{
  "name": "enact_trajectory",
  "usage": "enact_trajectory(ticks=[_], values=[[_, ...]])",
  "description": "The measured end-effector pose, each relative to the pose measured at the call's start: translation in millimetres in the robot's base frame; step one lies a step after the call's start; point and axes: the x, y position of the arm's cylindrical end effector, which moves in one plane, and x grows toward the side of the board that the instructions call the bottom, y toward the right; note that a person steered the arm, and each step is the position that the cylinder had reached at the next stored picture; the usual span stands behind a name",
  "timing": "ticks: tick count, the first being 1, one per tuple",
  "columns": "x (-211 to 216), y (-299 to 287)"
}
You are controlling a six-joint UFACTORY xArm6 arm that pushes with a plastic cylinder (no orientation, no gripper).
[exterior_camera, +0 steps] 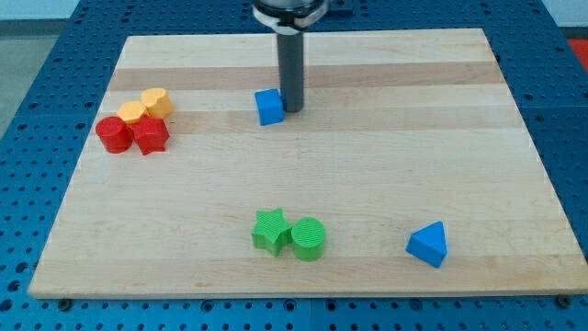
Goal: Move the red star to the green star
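The red star (151, 135) lies at the view's left, touching a red cylinder (114, 134) on its left. The green star (271, 230) lies near the view's bottom centre, touching a green cylinder (309, 239) on its right. My tip (292, 109) is at the view's top centre, far to the right of the red star and well above the green star. It stands right beside a blue cube (269, 107), at the cube's right side.
Two yellow blocks (145, 107) sit just above the red star and red cylinder. A blue triangular block (428, 245) lies at the view's bottom right. The wooden board (459, 138) rests on a blue perforated table.
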Motion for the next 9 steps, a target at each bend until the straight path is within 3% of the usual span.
enact_trajectory(ticks=[2,3,4,6,8,9], values=[[4,-77],[4,-89],[4,-22],[77,208],[228,234],[229,234]])
